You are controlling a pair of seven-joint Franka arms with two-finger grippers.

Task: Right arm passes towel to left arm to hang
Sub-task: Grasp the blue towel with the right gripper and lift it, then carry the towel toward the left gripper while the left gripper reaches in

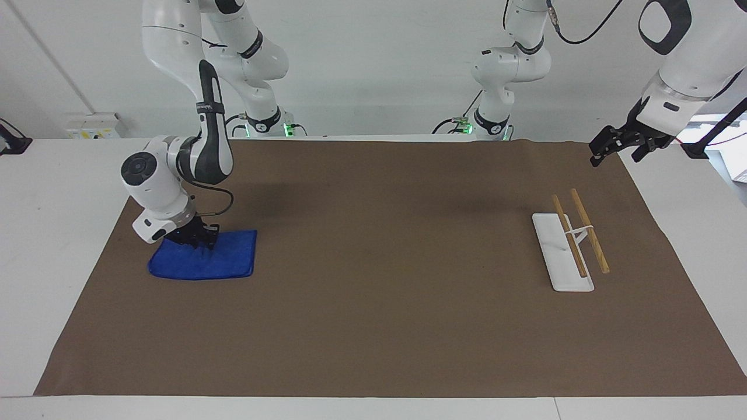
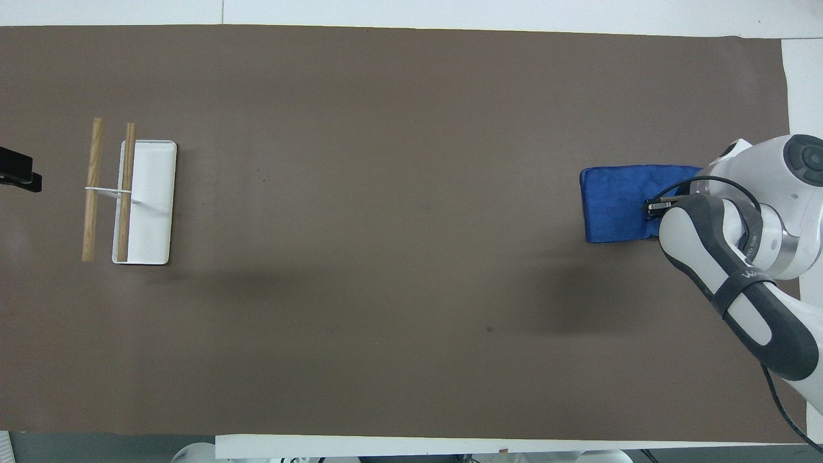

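The blue towel [image 1: 213, 262] lies on the brown mat at the right arm's end of the table; it also shows in the overhead view [image 2: 617, 206]. My right gripper [image 1: 197, 240] is down on the towel's edge nearest the robots, closing on a pinch of cloth that is bunched around its fingers. In the overhead view the right arm's wrist covers that gripper [image 2: 657, 207] and the towel's outer part. My left gripper [image 1: 617, 146] waits in the air over the mat's corner at the left arm's end, nearer the robots than the rack; its tip shows in the overhead view [image 2: 18, 177].
A white rack base [image 1: 559, 259] with two raised wooden bars [image 1: 589, 230] stands at the left arm's end; it also shows in the overhead view [image 2: 154, 206]. The brown mat [image 1: 385, 245] covers most of the white table.
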